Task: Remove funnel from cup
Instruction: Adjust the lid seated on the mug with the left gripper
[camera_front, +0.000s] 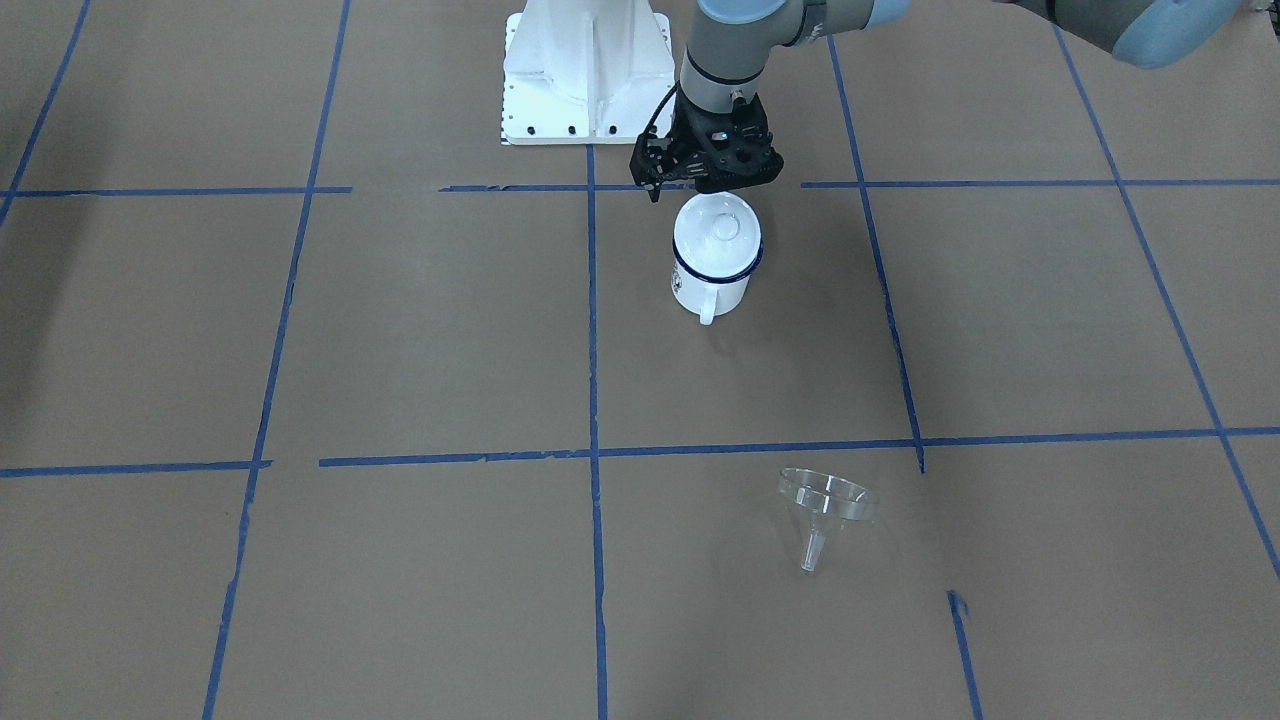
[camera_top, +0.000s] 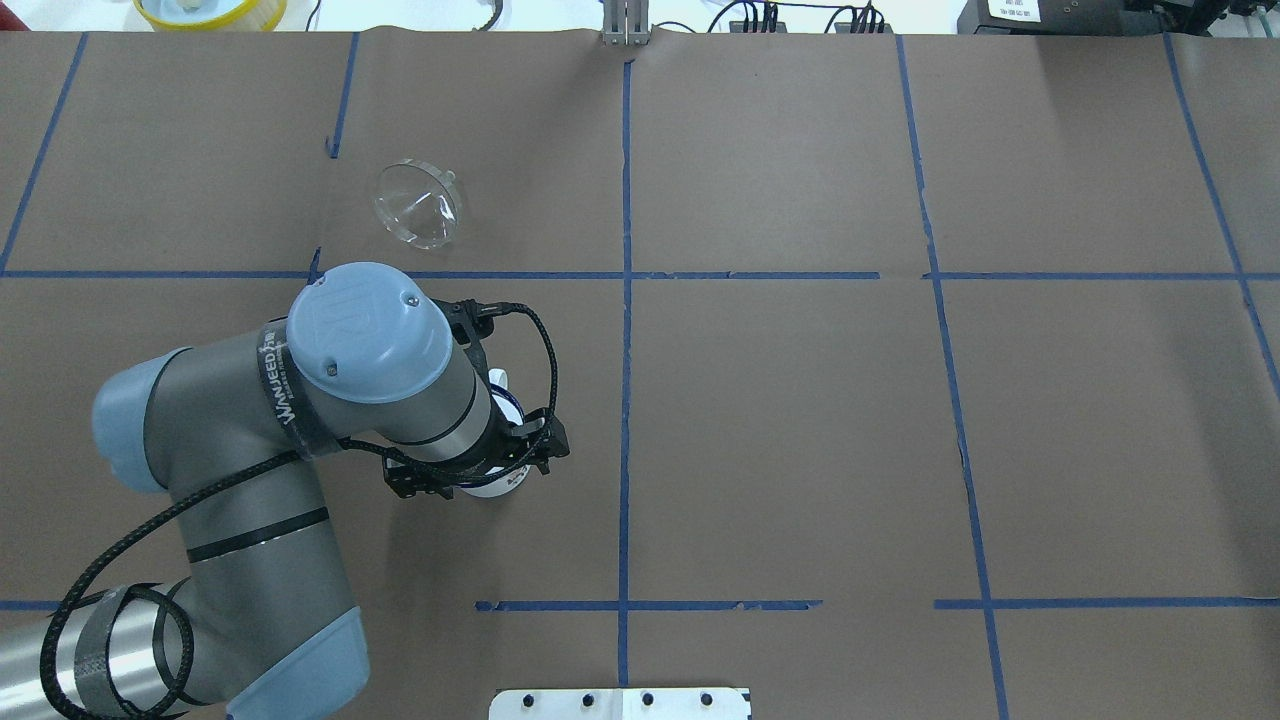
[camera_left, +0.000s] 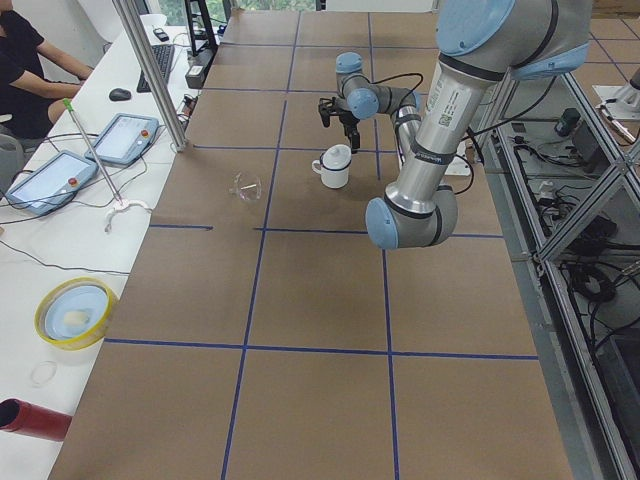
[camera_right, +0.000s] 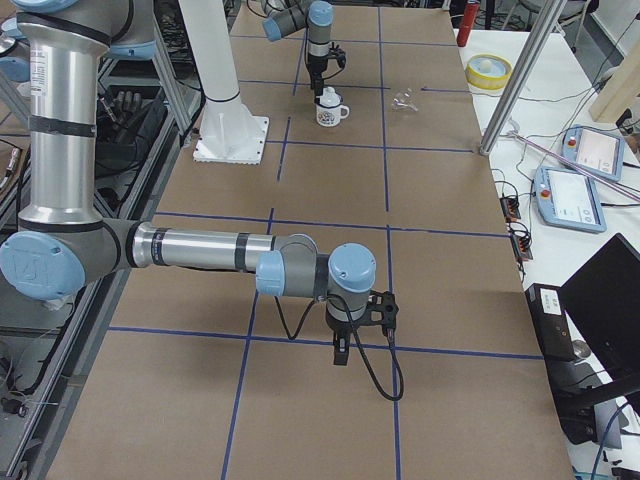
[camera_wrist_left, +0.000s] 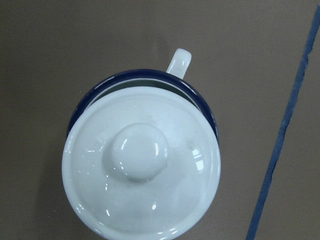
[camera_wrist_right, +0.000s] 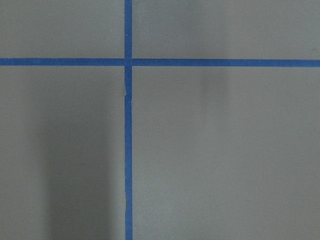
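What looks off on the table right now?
The white round knobbed lid sits off-centre on the white blue-rimmed enamel mug, leaving a gap by the handle. The clear plastic funnel lies tipped over, apart from the mug.

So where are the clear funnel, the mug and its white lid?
funnel (camera_front: 826, 500), front-facing view, on its cone.
cup (camera_front: 705, 287), front-facing view, on its side wall.
lid (camera_front: 722, 228), front-facing view, on its knob.

The lid (camera_front: 717, 230) on the cup (camera_front: 708, 290), left gripper (camera_front: 710, 178) above it; funnel (camera_front: 826, 503) on the table (camera_front: 400, 350), well apart
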